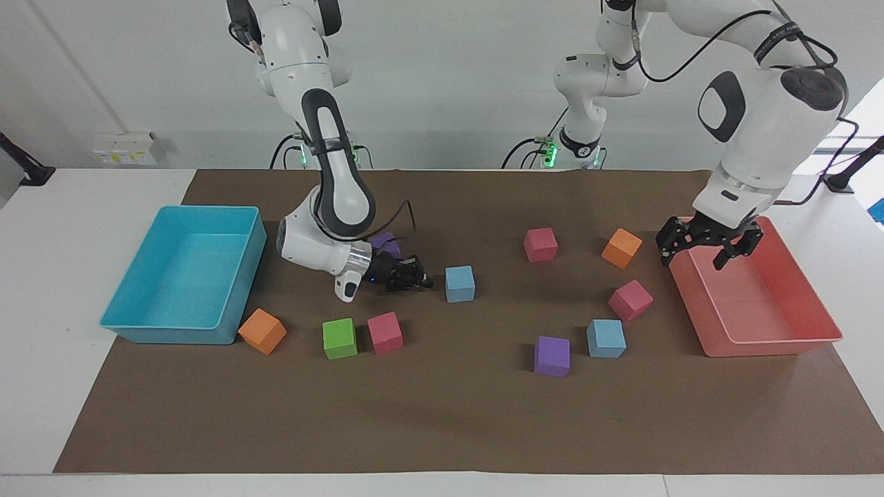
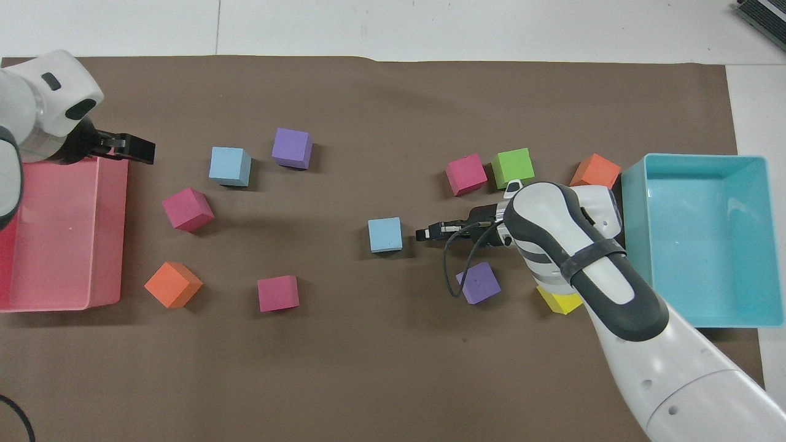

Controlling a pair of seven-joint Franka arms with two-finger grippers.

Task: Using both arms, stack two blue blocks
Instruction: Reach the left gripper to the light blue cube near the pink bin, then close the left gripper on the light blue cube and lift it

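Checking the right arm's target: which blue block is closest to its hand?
The blue block mid-table, right beside the right hand; the other blue block sits by a purple cube.

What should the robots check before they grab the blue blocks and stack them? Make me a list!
1. Both blue blocks on the mat, nothing on top: the middle blue block and the other blue block each sit alone. Ok.
2. Blocks stacked yet: they lie apart. Not ok.
3. Right tool ready to grab: it is low beside the middle blue block, but shut and holding nothing. Not ok.
4. Left tool ready: open, empty, up over the edge of the pink tray. Ok.
5. Left tool lined up: not over the other blue block yet. Not ok.
6. Room around that block: a purple block and a pink block are close. Cannot tell.
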